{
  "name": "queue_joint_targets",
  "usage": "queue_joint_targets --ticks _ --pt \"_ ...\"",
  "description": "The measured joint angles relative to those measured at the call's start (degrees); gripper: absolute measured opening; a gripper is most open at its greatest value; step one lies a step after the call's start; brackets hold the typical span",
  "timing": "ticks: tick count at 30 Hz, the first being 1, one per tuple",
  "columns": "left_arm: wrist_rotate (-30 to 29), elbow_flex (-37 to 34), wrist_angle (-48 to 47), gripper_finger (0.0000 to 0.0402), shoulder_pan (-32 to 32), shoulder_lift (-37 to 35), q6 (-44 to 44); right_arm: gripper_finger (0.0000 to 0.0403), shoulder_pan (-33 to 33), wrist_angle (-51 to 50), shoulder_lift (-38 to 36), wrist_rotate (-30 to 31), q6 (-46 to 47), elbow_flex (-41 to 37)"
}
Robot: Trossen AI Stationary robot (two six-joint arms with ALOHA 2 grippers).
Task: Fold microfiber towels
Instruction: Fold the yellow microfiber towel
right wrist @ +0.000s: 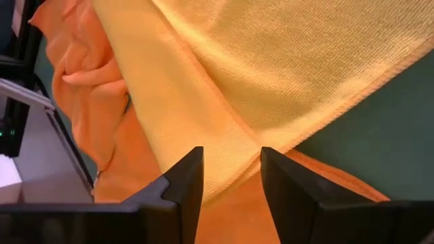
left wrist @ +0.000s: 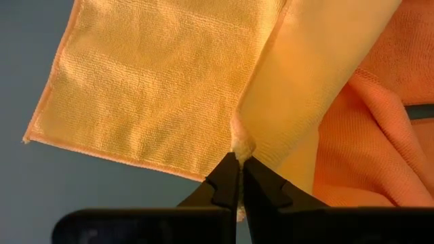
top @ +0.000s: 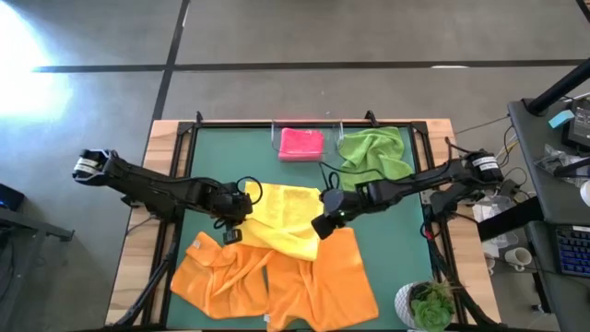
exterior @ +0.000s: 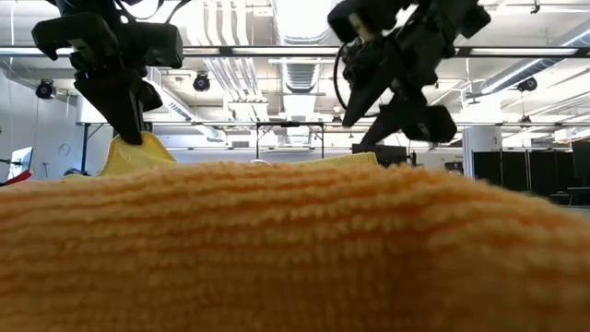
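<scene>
No writing is legible. The left gripper [left wrist: 239,161] pinches the yellow towel [top: 281,217]; the low and right wrist views show the right gripper [right wrist: 232,169] spread apart.

An orange towel [exterior: 295,249] fills the foreground; behind it, the left end effector [exterior: 136,138] pinches a raised yellow towel [exterior: 134,157] corner.

Bright, even light; floor glare at upper left (low view's foreground blurred).
</scene>
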Motion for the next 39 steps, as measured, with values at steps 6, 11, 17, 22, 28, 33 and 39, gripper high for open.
queue_joint_targets --ticks 6,11,17,22,28,33,39 --pt "0.0 0.0 0.15 0.0 -0.01 0.0 -0.05 0.0137 0.04 4.2 5.38 -1.78 0.16 0.08" --pt "0.02 -0.02 0.09 0.0 0.0 0.0 -0.06 0.0136 0.04 4.59 8.54 -2.99 0.35 1.95" --pt "0.02 -0.07 -0.04 0.0 0.0 0.0 -0.16 0.0132 -0.11 4.38 10.56 -3.93 0.38 2.92" --pt "0.02 -0.11 -0.05 0.0 0.0 0.0 -0.17 0.0121 -0.2 1.58 11.14 -3.89 0.74 2.92" --pt "0.04 -0.15 -0.04 0.0 0.0 0.0 -0.15 0.012 -0.2 0.64 11.14 -2.96 0.97 2.9" --pt "0.04 -0.15 0.0 0.0 0.0 0.0 -0.15 0.0125 -0.22 0.66 11.4 -2.96 1.4 2.81" --pt "0.06 -0.17 0.13 0.0 0.0 0.0 -0.14 0.0121 0.02 1.55 13.45 -3.55 2.28 3.09"
